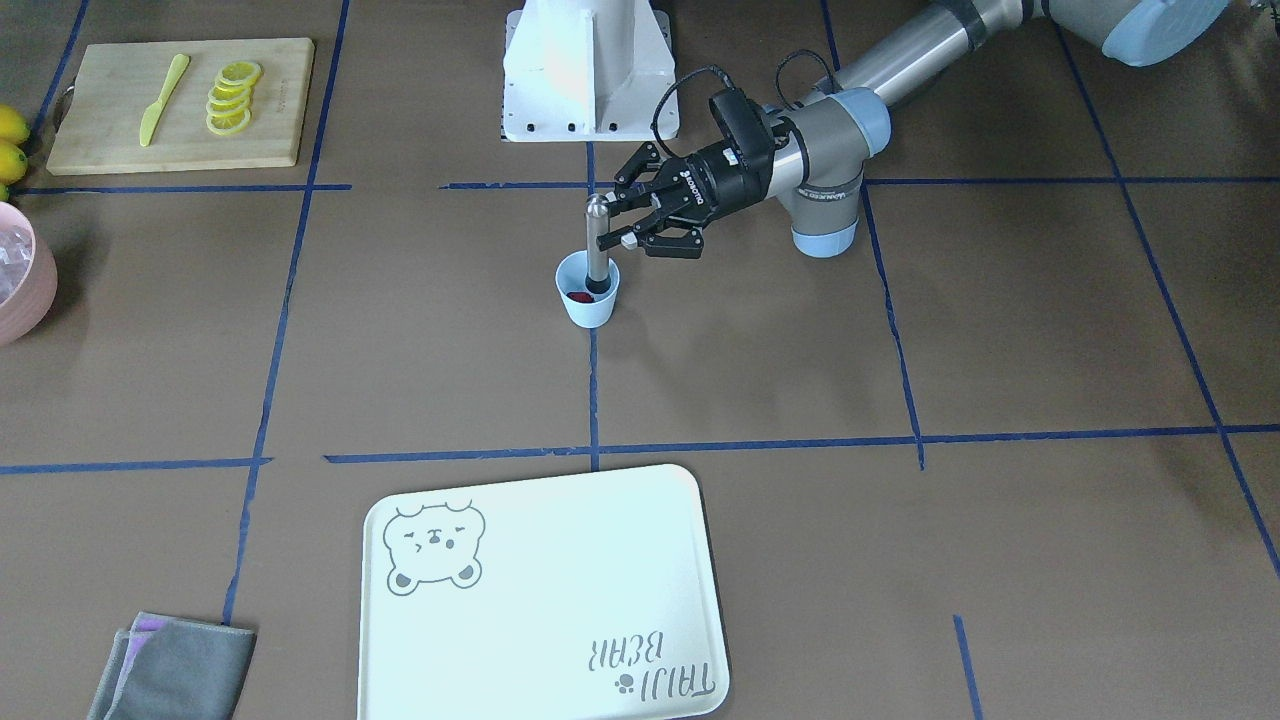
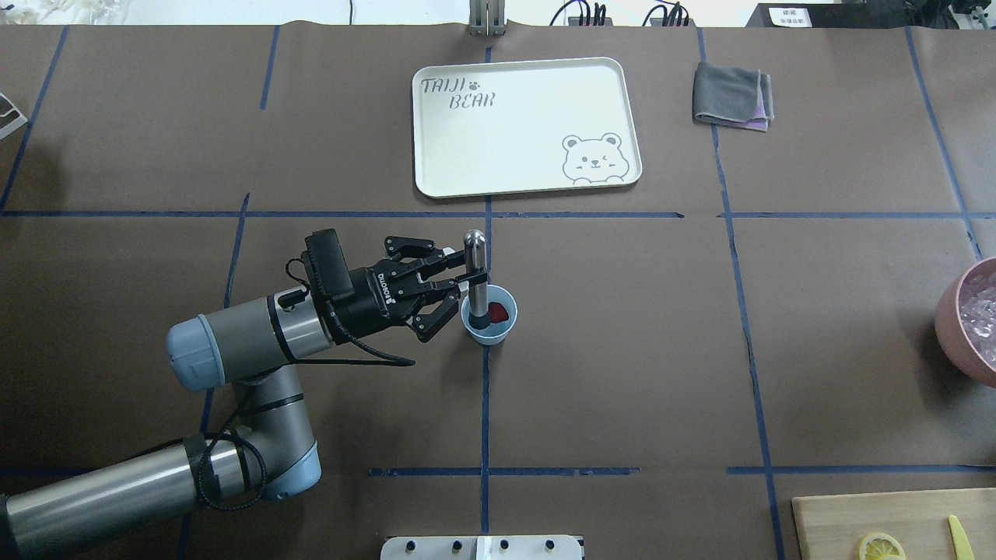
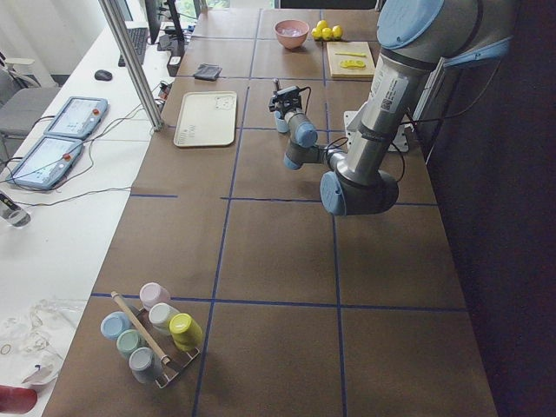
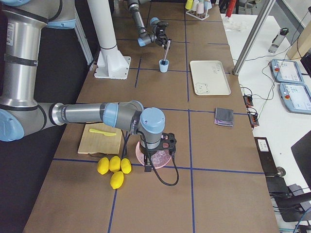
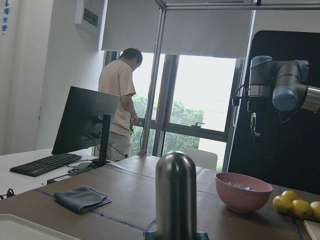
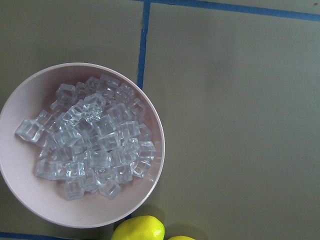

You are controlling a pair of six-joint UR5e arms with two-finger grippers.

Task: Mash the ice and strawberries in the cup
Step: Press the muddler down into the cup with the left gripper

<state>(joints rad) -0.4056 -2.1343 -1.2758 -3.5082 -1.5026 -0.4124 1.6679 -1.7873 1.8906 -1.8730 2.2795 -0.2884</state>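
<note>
The pale-blue cup (image 2: 489,325) stands at mid-table, also in the front view (image 1: 588,305). A red strawberry (image 2: 500,313) lies inside it (image 1: 577,296); I see no ice in the cup. My left gripper (image 2: 469,278) is shut on an upright steel muddler (image 2: 475,249) whose lower end stands in the cup (image 1: 597,240); its rounded top shows at the lower middle of the left wrist view (image 5: 176,195). The ice (image 6: 90,145) lies as many clear cubes in a pink bowl (image 6: 145,200). My right gripper (image 4: 163,145) hangs over that bowl; it is open.
A white bear tray (image 2: 521,124) and a grey cloth (image 2: 731,97) lie beyond the cup. A cutting board (image 1: 180,105) holds lemon slices (image 1: 232,95) and a yellow knife (image 1: 163,98). Whole lemons (image 4: 112,167) lie by the bowl. A cup rack (image 3: 152,334) stands at the far left.
</note>
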